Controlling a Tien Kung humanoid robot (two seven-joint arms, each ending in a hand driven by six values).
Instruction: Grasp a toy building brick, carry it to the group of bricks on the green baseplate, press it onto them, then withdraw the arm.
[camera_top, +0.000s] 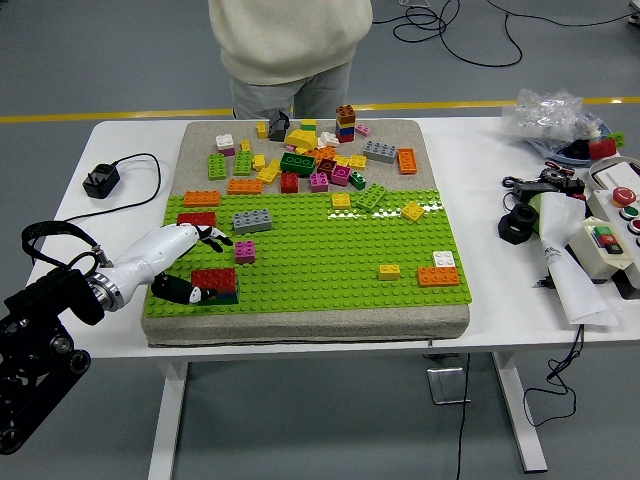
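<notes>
Resting at the baseplate's (330, 265) seven-o'clock corner, the left hand (180, 265) spreads loose fingers beside the red brick (213, 281) — gripping nothing, probably after pressing.

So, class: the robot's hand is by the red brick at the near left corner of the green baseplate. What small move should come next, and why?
Probably lift the left hand up and back towards the table's left edge. The red rectangular plastic brick already sits on a dark brick on the green studded baseplate, and the fingers look loose around it rather than clamped, so only the withdrawal seems left.
</notes>
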